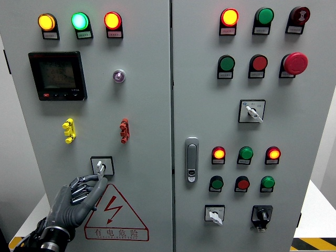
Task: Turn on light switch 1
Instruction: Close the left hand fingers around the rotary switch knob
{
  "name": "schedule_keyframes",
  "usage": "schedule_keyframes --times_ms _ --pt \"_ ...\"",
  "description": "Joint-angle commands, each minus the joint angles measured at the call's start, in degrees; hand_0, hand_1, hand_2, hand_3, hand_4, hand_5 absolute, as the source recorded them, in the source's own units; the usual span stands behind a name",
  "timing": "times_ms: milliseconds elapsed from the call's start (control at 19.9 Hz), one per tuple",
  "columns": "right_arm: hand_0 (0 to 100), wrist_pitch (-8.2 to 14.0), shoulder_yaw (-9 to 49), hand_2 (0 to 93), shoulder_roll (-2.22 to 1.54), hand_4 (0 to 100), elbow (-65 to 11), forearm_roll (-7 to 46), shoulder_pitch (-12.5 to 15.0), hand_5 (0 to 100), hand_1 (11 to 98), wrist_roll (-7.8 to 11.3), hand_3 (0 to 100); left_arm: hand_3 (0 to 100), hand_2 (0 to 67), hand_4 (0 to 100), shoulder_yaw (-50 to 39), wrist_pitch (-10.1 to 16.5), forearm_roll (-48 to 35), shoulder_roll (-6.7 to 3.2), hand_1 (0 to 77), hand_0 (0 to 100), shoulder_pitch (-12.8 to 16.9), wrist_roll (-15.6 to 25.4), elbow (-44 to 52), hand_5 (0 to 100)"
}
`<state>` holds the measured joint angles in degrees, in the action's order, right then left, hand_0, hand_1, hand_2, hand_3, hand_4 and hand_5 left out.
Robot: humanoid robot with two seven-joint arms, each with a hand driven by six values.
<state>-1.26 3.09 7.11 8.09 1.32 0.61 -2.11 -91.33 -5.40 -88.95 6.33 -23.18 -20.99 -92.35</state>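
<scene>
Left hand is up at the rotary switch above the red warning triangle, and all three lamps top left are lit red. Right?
Not quite. In the head view the left hand is at the rotary switch above the warning triangle, but the lamps are amber, green and red-orange.

Only one view was given, from the robot's head. It faced a grey control cabinet [157, 105] almost square on and from close by, so its two doors filled nearly the whole frame. The left arm came in at the lower left, its robot hand [73, 202] raised before the left door.
</scene>
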Motion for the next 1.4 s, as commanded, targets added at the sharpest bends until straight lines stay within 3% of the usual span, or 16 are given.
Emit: schedule_keyframes --times_ms 0,100,551,1103,1354 --pt "0 0.0 0.1 0.0 0.0 19 0.0 0.0 0.0 11 20.0 0.0 20 74 37.2 94 0.7 -2.1 0.0 0.0 54.1 0 -0.2 0.0 0.0 73" --pt "0 0.0 0.0 0.0 0.0 19 0.0 0.0 0.0 10 20.0 0.0 20 75 37.7 94 1.2 -4.0 0.0 0.0 55.9 0 -0.2 -0.1 0.0 74" --pt "0 0.0 0.1 0.0 0.0 19 0.0 0.0 0.0 11 19.6 0.0 20 76 38.7 95 1.3 -4.1 0.1 0.0 58.5 0 -1.4 -0.7 0.1 76" --pt "0 0.0 0.0 0.0 0.0 19 0.0 0.0 0.0 11 19.7 0.0 20 79 38.9 98 1.4 -4.2 0.1 0.0 55.7 0 -2.7 -3.4 0.0 80" --pt "0 0.0 0.0 0.0 0.0 19 0.0 0.0 0.0 11 19.7 0.0 20 85 39.0 100 2.4 -5.5 0.1 0.0 55.4 0 -2.7 -4.1 0.0 81"
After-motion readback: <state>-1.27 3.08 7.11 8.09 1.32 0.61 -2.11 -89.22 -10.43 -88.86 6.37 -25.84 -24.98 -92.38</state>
